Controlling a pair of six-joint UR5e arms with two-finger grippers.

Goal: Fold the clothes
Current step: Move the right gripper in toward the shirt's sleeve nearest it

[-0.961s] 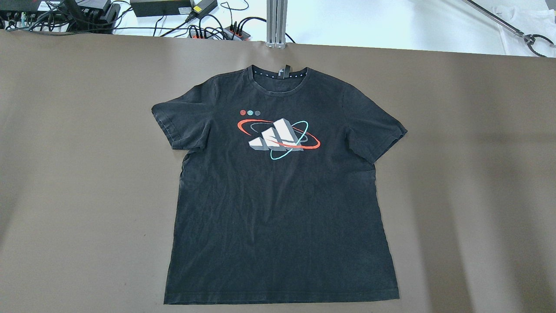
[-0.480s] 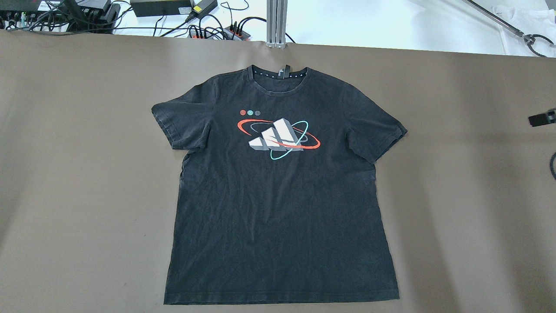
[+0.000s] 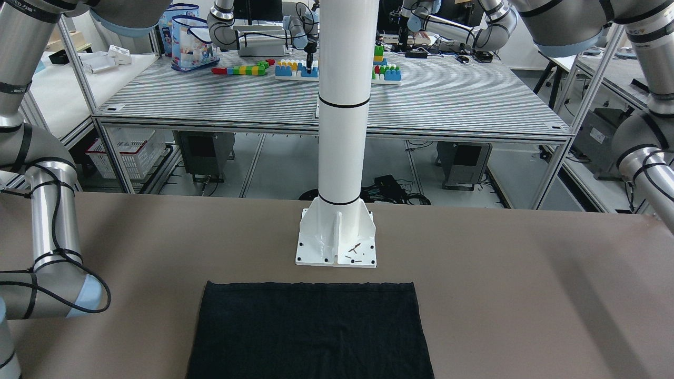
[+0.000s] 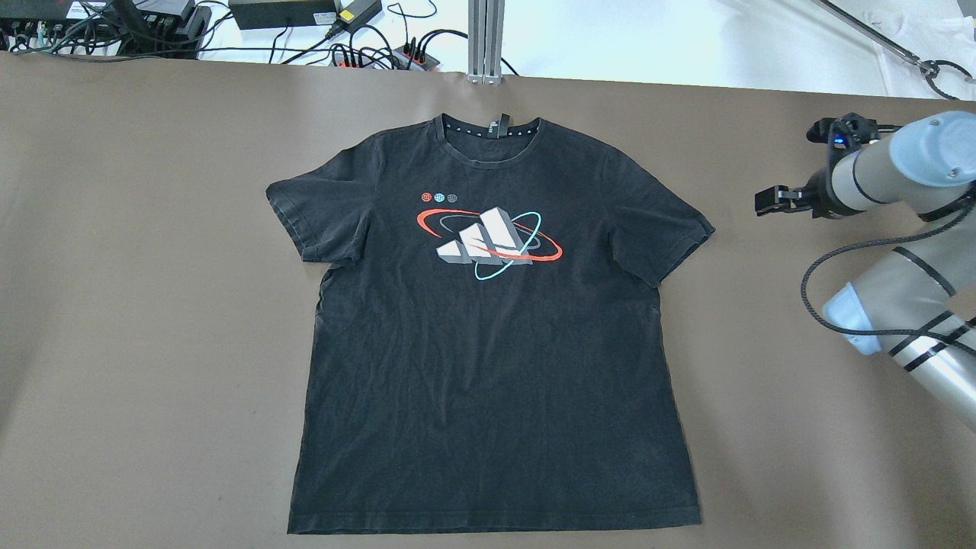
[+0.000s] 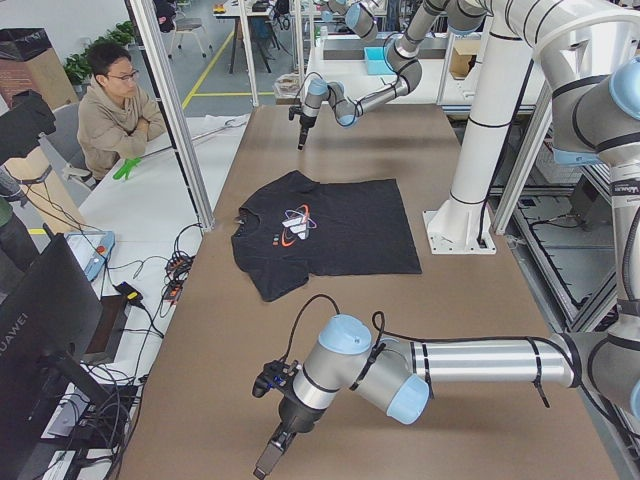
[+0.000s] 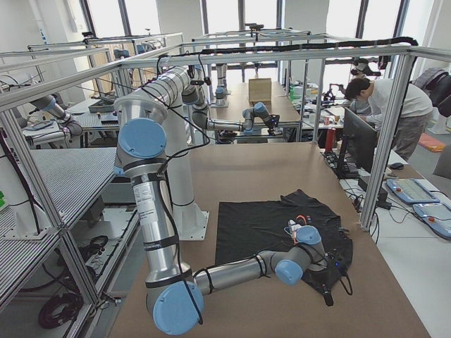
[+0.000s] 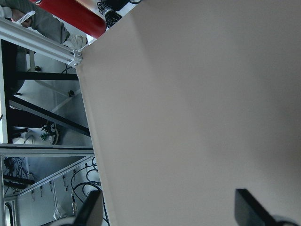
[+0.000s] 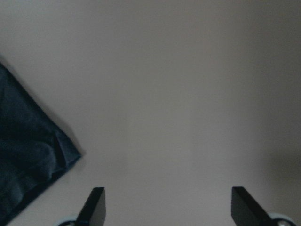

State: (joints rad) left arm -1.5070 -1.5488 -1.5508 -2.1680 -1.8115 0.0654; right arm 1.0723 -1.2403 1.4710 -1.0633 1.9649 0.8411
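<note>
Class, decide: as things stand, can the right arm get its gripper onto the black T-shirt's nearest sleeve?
Probably yes: the right gripper hovers beside that sleeve of the T-shirt, jaws apart, with only bare table between them.

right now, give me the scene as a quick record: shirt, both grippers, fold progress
garment: black t-shirt, spread flat, print up, collar away from the robot
fold state: no fold made yet
right gripper: open, over bare table just off one sleeve, not touching it
left gripper: open, over bare table, well apart from the t-shirt
surface: brown table
nearby: white pillar, its base plate near the hem, a gap between them
</note>
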